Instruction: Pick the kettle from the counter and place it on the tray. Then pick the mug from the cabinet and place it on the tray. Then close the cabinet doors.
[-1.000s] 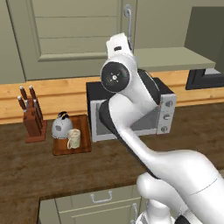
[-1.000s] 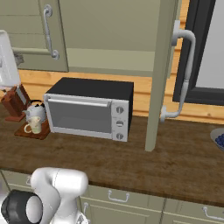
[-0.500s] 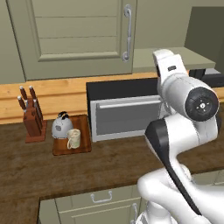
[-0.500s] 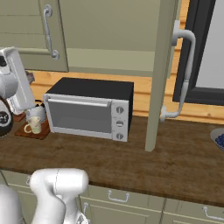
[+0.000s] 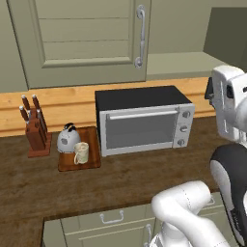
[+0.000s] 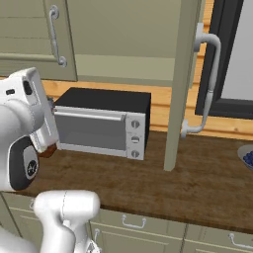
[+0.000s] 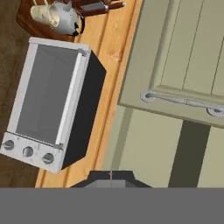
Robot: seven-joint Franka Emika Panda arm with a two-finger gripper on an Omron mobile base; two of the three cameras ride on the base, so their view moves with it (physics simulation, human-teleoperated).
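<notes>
On the left of the dark counter [image 5: 120, 178] the tray [image 5: 91, 157] already carries both the kettle [image 5: 68, 140] and the mug [image 5: 81, 153], standing side by side next to the microwave [image 5: 144, 119]. What remains, by my reckoning, is the cabinet: the left door [image 5: 87, 38] looks shut, while the right door [image 6: 180, 84] stands swung out edge-on toward the robot, tall and upright, its bar handle [image 6: 206, 84] on the far side. The gripper [image 7: 110, 178] has its tips pressed together, holding nothing. The open door lies to the arm's right, so the arm must reach round to the door's far side, then push leftward and inward.
</notes>
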